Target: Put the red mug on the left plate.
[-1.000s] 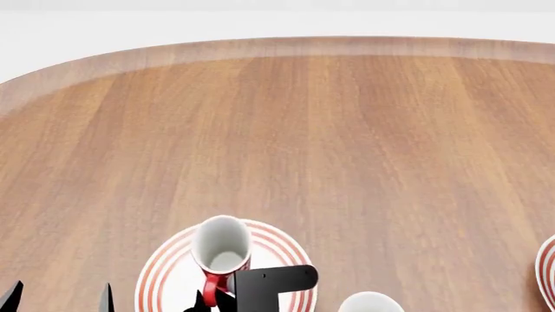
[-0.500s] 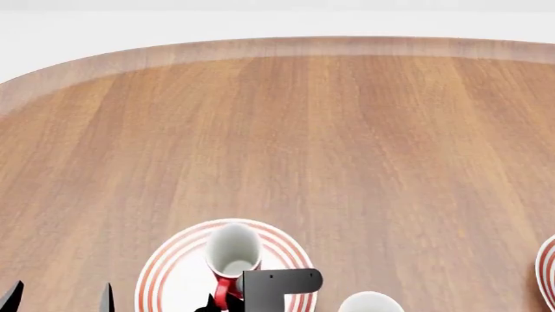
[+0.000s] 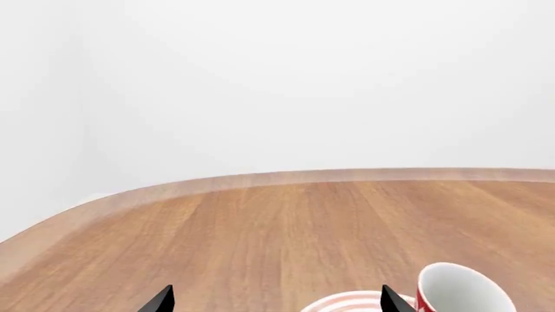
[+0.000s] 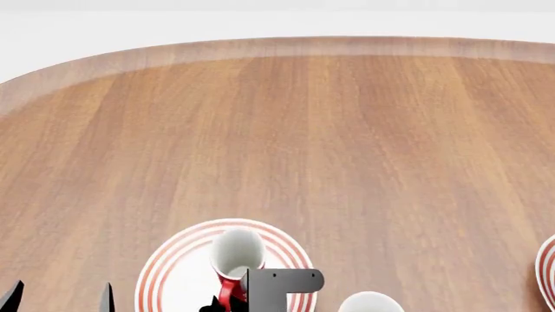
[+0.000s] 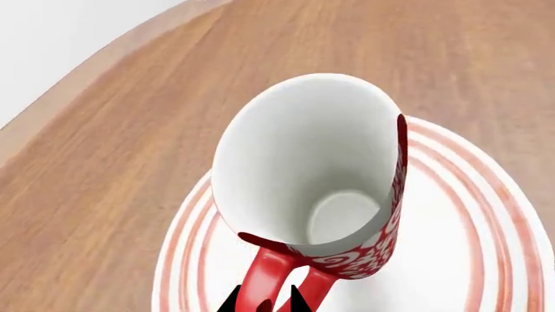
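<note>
The red mug (image 4: 235,251), white inside with white scrolls on red, is held tilted over the middle of the left plate (image 4: 169,261), a white plate with red rings. Whether its base touches the plate I cannot tell. My right gripper (image 5: 264,303) is shut on the mug's red loop handle (image 5: 270,279), one black tip on each side of it; the mug (image 5: 303,156) fills that wrist view above the plate (image 5: 485,227). My left gripper (image 3: 277,303) is open and holds nothing, to the left of the plate (image 3: 347,303) and mug (image 3: 459,292).
A white mug's rim (image 4: 370,303) shows at the near edge, right of the plate. A second ringed plate (image 4: 548,270) is cut off at the far right. The wooden table (image 4: 303,130) stretches away to its curved far edge.
My right gripper has lowered the red mug toward the left plate and drawn it slightly nearer; the mug looks smaller and lower now. The left gripper has not moved.
</note>
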### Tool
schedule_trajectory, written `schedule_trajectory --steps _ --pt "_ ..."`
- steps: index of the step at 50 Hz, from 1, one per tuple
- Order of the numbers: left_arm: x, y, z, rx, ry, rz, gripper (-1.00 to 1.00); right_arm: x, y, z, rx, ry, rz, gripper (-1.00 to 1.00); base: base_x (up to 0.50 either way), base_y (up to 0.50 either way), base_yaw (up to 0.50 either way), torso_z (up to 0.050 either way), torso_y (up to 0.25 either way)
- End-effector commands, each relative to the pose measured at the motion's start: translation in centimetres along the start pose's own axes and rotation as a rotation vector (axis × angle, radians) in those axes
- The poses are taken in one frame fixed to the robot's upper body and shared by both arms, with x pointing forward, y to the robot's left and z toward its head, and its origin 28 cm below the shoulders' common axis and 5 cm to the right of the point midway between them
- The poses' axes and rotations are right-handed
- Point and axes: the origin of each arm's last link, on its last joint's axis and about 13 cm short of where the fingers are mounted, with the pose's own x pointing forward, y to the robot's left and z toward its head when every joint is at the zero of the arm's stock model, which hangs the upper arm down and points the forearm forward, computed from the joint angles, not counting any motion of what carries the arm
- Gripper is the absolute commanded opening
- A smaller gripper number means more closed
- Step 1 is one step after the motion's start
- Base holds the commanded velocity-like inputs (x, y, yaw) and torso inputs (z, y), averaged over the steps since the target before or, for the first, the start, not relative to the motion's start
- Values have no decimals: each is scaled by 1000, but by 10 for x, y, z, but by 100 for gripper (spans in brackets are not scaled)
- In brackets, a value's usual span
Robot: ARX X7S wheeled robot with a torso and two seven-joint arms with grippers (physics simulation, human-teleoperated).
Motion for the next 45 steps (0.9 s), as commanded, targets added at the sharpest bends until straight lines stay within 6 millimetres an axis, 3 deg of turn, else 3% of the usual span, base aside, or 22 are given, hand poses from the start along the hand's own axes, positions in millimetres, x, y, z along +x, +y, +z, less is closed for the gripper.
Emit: schedule_trajectory --steps 1,38,39,45 --pt "1 0 0 0 1 -1 100 14 -6 -1 34 39 17 -100 0 0 0 0 0" --pt "0 0 0 1 0 0 100 20 -9 -3 42 59 20 -100 0 0 0 0 0" --pt "0 0 0 1 0 0 100 22 -9 0 56 77 37 100 0 0 0 0 0" --pt "0 0 0 1 0 -1 100 24 -8 1 57 73 29 100 0 0 0 0 0"
